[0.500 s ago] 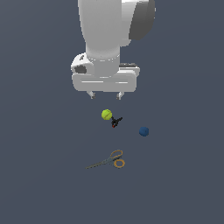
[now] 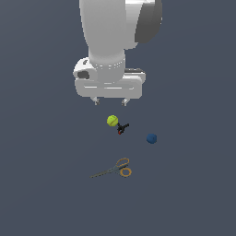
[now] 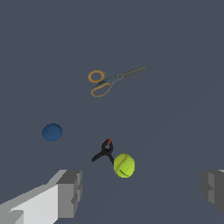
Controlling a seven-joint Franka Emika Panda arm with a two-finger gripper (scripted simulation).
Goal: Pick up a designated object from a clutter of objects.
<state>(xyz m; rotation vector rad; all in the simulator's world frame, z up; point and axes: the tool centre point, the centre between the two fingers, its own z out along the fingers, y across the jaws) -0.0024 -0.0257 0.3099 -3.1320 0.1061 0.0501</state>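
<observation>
While the gripper (image 2: 110, 101) hangs above the dark surface (image 2: 41, 184) with its fingers (image 3: 70, 192) spread wide and empty, the scissors (image 2: 115, 168) lie leftmost in the exterior view, then the yellow-green ball (image 2: 112, 120) touching the small clamp (image 2: 121, 127), then the blue ball (image 2: 151, 138) apart.

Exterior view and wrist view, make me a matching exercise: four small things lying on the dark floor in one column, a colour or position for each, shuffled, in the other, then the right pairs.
Things:
1. small yellow-green ball with olive-brown seams
2. smaller dark blue ball
3. tiny black-and-red clamp
4. grey scissors with orange handle loops

Descriptions:
A. lies alone toward the exterior view's right
B. nearest the open gripper, just below its fingertips in the exterior view
C. farthest from the gripper
D. right beside the seamed ball

Pairs: 1-B, 2-A, 3-D, 4-C
</observation>
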